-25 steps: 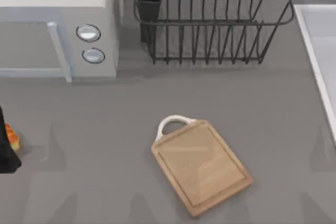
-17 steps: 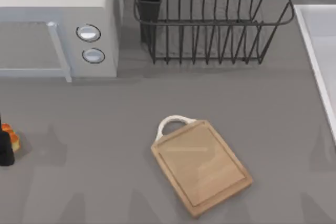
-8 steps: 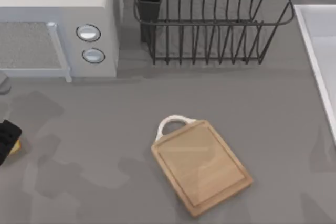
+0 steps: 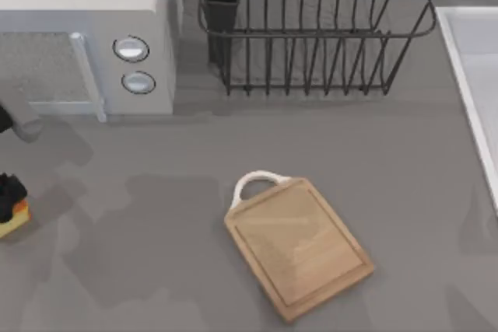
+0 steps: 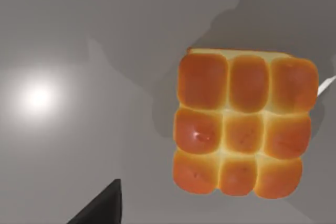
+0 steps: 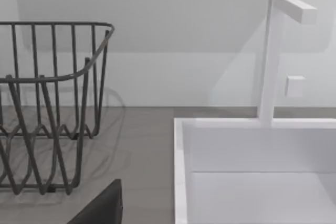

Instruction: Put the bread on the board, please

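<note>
We see one orange-golden pull-apart bread (image 5: 242, 124) at the grey table's (image 4: 156, 270) left edge, one rectangular light-brown wooden board (image 4: 299, 248) mid-table; we cannot tell our left gripper's (image 4: 9, 192) state.

bread (image 5: 242, 125): glossy orange-brown crust, smooth domed segments, paler matt seams
board (image 4: 299, 248): light wood, fine grain, smooth matt; white loop handle
table (image 4: 389, 161): grey, matt, smooth
rack (image 4: 311, 33): thin dark wire, metal look, slight sheen
microwave (image 4: 85, 36): pale grey casing, smooth; two shiny round knobs
sink (image 6: 252, 171): white, smooth, matt
</note>
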You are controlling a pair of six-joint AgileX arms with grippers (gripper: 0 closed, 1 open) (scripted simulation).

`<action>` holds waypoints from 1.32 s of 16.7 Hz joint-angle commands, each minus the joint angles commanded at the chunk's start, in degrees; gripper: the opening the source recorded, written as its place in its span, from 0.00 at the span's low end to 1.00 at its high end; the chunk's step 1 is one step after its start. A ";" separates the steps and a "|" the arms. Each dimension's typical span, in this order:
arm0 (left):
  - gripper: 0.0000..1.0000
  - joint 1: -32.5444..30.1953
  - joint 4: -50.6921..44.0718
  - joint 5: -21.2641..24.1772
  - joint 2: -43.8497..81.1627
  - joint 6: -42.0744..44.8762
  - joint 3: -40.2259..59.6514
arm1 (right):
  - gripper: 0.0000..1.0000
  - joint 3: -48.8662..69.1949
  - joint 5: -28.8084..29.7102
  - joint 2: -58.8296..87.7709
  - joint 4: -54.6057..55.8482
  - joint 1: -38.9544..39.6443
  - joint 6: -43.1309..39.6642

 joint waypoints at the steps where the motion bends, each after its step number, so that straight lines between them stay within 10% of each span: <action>1: 1.00 0.11 -1.04 0.02 2.08 1.19 1.63 | 1.00 0.00 0.00 0.00 0.00 0.00 0.00; 22: 1.00 0.37 13.29 0.08 12.26 3.06 -4.41 | 1.00 0.00 0.00 0.00 0.00 0.00 0.00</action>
